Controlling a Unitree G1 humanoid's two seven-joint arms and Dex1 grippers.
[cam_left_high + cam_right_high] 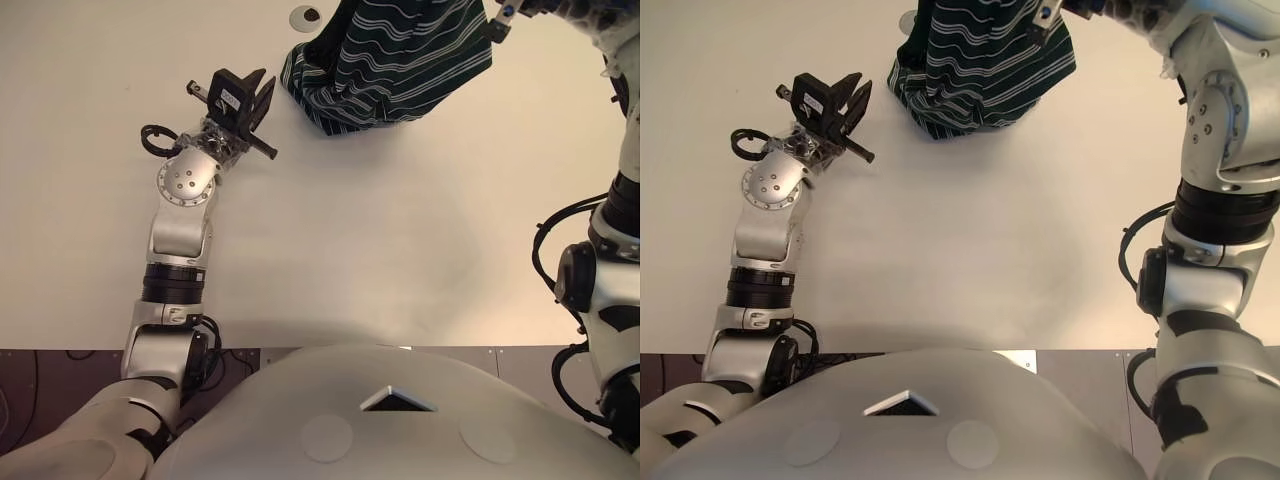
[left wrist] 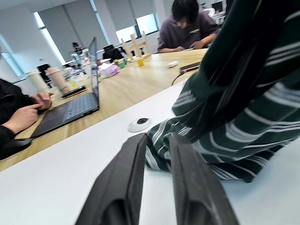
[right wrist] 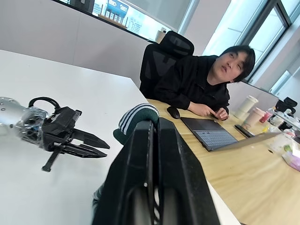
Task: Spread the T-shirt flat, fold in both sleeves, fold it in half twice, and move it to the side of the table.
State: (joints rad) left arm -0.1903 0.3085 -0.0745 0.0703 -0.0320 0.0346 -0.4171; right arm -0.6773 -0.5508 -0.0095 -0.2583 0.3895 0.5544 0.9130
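The T-shirt (image 1: pixel 390 60), dark green with thin white stripes, hangs bunched at the far middle of the white table (image 1: pixel 400 230), its lower part resting on the surface. My right gripper (image 1: pixel 500 22) is raised at the far right, shut on the shirt's upper edge. In the right wrist view a striped hem (image 3: pixel 138 117) sticks out past the closed fingers (image 3: pixel 140 154). My left gripper (image 1: pixel 258 95) hovers low over the table just left of the shirt, open and holding nothing. From the left wrist the shirt (image 2: pixel 234 103) shows a short way beyond its fingers (image 2: pixel 126 183).
A round cable grommet (image 1: pixel 305 17) sits in the table just beyond the shirt's left side. Behind it stands a wooden table (image 2: pixel 117 84) with laptops, cups and seated people. Bare white surface stretches from the shirt to the near edge (image 1: pixel 400 347).
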